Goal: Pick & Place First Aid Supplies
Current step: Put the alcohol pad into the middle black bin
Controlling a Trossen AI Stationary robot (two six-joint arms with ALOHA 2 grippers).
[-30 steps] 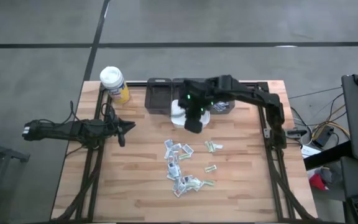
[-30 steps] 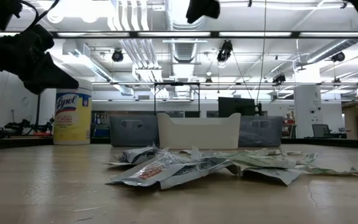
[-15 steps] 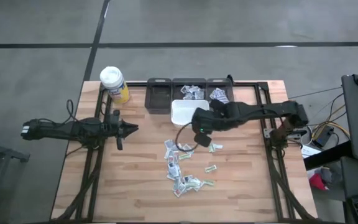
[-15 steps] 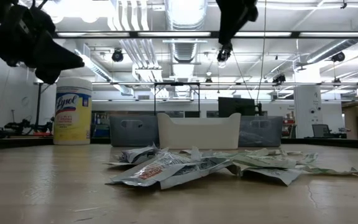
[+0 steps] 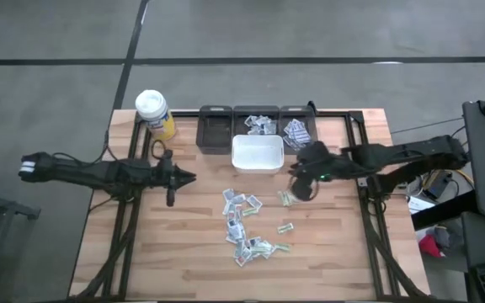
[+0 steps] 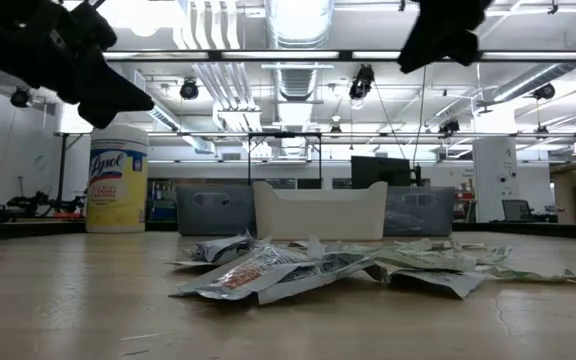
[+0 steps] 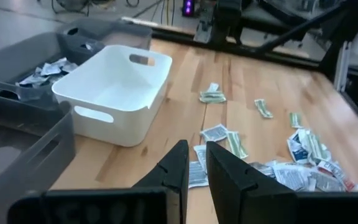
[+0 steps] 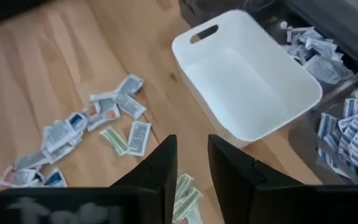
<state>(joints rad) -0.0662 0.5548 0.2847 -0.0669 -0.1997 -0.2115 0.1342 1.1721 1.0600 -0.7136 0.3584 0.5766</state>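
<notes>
Your first aid supplies (image 5: 244, 223) are thin, crinkled paper packets, white-grey with green, red or blue print, lying loose in a scatter on the bare middle of the wooden table (image 5: 175, 252). From the low view they sit as a flat, rumpled heap (image 6: 308, 268), edges curling up off the boards. A few narrow green-printed ones (image 5: 286, 199) lie apart from the main cluster, on the side towards your right arm.

More packets lie in the dark grey bins (image 5: 263, 124) at the back edge. In front of those bins stands the white tray (image 5: 257, 154), smooth plastic, rounded corners, cut-out handles, nothing in it.

Your right gripper (image 5: 301, 187) hangs above the table just beside the green-printed strays, fingers (image 8: 160, 168) parted by a narrow gap, nothing between them.

Your left gripper (image 5: 185, 178) hovers over bare wood, well clear of the scatter, fingers (image 7: 178, 167) a sliver apart, holding nothing.

The yellow bottle (image 5: 155, 114) with the white lid stands at the back left corner.
</notes>
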